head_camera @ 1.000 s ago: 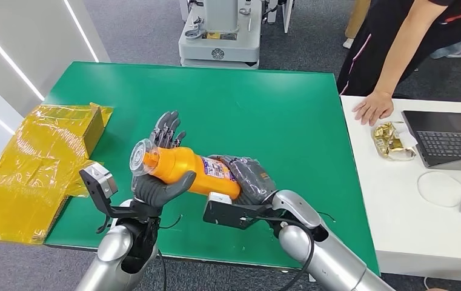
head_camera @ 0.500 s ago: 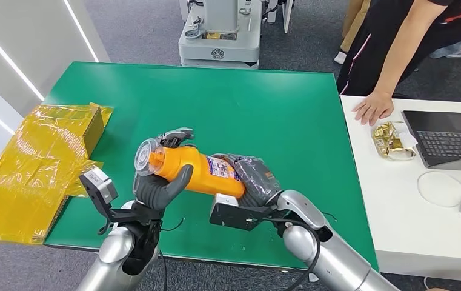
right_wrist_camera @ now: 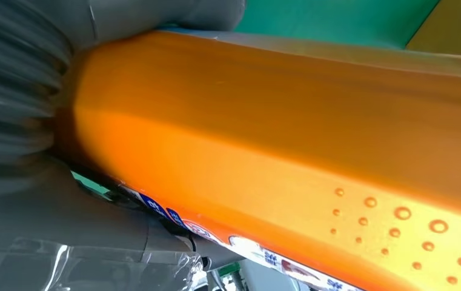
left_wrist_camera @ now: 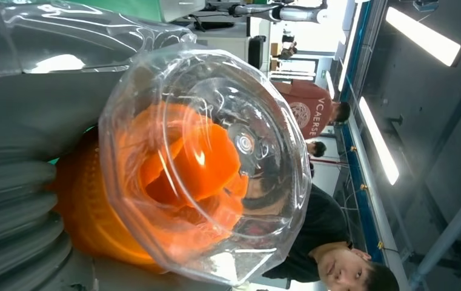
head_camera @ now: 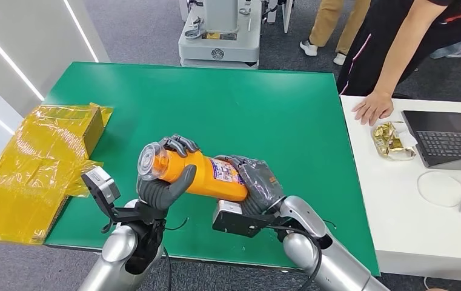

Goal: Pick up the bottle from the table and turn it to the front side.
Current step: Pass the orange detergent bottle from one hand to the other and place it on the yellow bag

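Green table [head_camera: 264, 103] fills the middle of the head view, with a white desk [head_camera: 421, 242] abutting its right edge. Crumpled yellow plastic wrap over a box [head_camera: 40, 157] hangs off the table's left side. A grey wheeled machine base [head_camera: 218, 33] stands beyond the far edge. A person in black leans over the white desk, one hand [head_camera: 373, 108] flat on it, near a laptop [head_camera: 452, 138], a gold foil packet [head_camera: 391, 140] and a white cable [head_camera: 449, 191]. Orange bottle [head_camera: 200, 174] held lying on its side above the table's near part, clear cap [head_camera: 153, 162] toward the left, printed label [head_camera: 228, 173] facing up. Left hand [head_camera: 164, 182] wraps the neck end just behind the cap, thumb across the front, fingers curled over the top. Right hand [head_camera: 255, 182] closed around the base end. Left wrist view looks end-on into the clear cap [left_wrist_camera: 215, 157], orange nozzle inside.
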Available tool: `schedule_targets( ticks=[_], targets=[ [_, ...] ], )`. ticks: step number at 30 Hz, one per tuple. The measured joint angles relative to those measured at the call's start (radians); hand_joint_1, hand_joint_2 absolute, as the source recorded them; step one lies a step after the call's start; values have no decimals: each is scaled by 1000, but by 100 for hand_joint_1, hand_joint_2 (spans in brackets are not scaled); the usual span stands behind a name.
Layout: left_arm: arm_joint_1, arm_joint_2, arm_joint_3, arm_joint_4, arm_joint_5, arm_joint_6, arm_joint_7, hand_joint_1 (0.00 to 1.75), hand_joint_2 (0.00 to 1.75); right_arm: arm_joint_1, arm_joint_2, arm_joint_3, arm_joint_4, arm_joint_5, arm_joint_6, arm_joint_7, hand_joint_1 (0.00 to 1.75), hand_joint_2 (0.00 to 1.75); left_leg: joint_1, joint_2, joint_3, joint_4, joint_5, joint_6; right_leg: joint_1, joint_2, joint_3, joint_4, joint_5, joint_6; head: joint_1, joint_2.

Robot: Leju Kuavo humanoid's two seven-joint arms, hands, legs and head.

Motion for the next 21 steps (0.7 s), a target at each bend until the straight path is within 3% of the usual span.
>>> schedule_targets(
  ticks=[1, 4, 5, 12, 21],
  targets=[
    [-1, 0, -1, 0, 0, 0, 0, 175, 175, 2, 0, -2, -1, 0, -4, -1, 107, 175, 0, 0, 0, 0, 0, 0, 0, 0, 0, 0, 0, 0, 0, 0],
    [-2, -1, -4, 0, 0, 0, 0, 175, 175, 9, 0, -4, -4, -1, -11, -2, 9, 175, 0, 0, 0, 0, 0, 0, 0, 0, 0, 0, 0, 0, 0, 0],
    [-3, -2, -5, 0, 0, 0, 0, 175, 175, 10, 0, -5, -5, -1, -13, -4, 0, 175, 0, 0, 0, 0, 0, 0, 0, 0, 0, 0, 0, 0, 0, 0],
    [1, 2, -6, 2, -2, 10, 6, 175, 175, 49, 0, -19, -59, -28, -75, -25, 0, 175, 0, 0, 0, 0, 0, 0, 0, 0, 0, 0, 0, 0, 0, 0],
    [20, 7, -4, 2, -29, 28, 8, 175, 175, 184, 0, -70, -227, -47, -201, -76, 0, 175, 0, 0, 0, 0, 0, 0, 0, 0, 0, 0, 0, 0, 0, 0]
  ],
)
